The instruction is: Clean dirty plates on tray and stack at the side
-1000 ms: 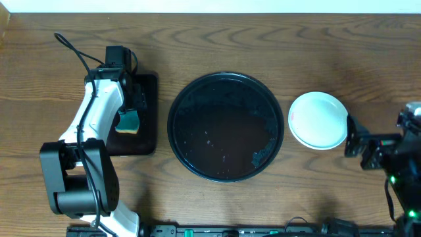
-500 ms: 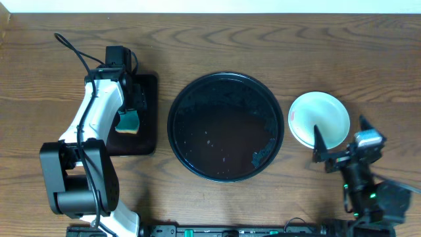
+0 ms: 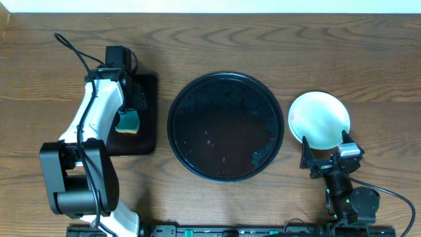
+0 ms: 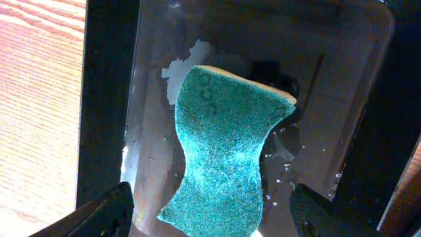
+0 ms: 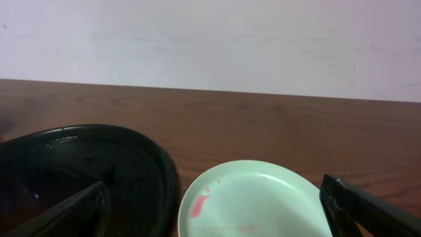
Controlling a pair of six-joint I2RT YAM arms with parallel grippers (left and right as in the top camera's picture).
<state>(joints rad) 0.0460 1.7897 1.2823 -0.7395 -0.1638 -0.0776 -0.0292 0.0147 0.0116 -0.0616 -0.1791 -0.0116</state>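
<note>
Small tray (image 3: 148, 135) holds sponge (image 3: 128, 122); table (image 3: 263, 39), plate (image 3: 320, 118)

Brown wood-grain tabletop (image 3: 217, 46) across almost the whole overhead view, with grain in long wavy bands running left to right and darker streaks here and there. Along the top edge, a thin pale strip of wall (image 3: 210, 5). From the right wrist view, that wall plain and off-white with a faint pinkish cast, meeting the far edge of the table in a straight line. Soft, even light throughout, with a dull sheen on the wood near the wall and, in the left wrist view, a patch of grain washed bright orange at the left edge.
</note>
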